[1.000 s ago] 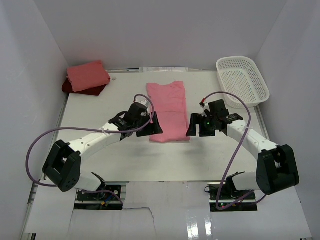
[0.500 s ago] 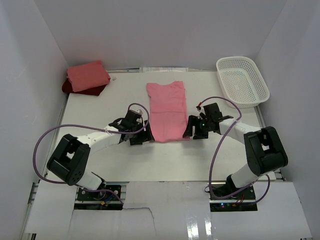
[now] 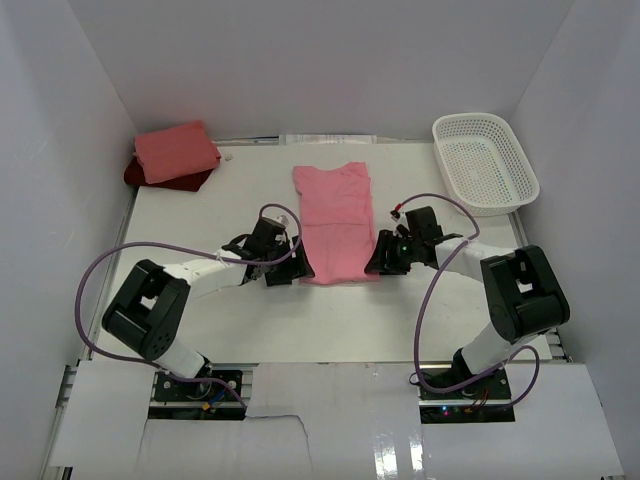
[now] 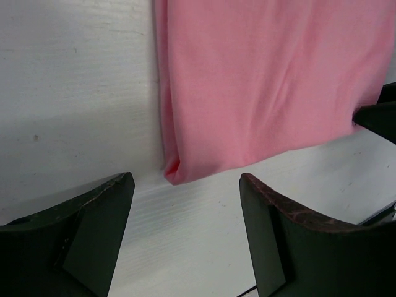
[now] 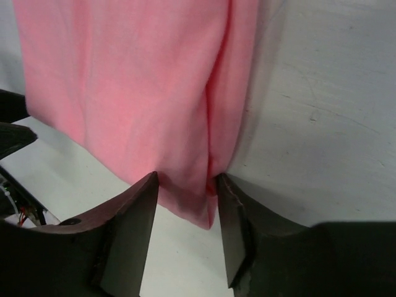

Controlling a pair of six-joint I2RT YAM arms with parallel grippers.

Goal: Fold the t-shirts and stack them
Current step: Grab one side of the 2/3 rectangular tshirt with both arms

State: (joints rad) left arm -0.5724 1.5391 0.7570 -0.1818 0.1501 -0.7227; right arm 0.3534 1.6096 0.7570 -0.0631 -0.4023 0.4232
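A rose pink t-shirt (image 3: 335, 225), folded into a long strip, lies flat mid-table. My left gripper (image 3: 293, 266) rests at its near left corner, open; in the left wrist view the corner (image 4: 172, 174) sits just ahead of the gripper (image 4: 185, 180), and only bare table lies between the fingers. My right gripper (image 3: 376, 262) is at the near right corner. Its jaws (image 5: 185, 179) stand about half closed, straddling the cloth (image 5: 124, 80), with the corner tip between them. A folded salmon pink t-shirt (image 3: 176, 150) lies on a dark red one (image 3: 137, 174) at the back left.
A white mesh basket (image 3: 472, 120) stands at the back right corner. White walls enclose the table (image 3: 200, 215) on three sides. Purple cables loop from both arms over the near part of the table.
Both arms have come down and in to the shirt's near corners. The right jaws have narrowed from wide open around the right corner. The left jaws stay open.
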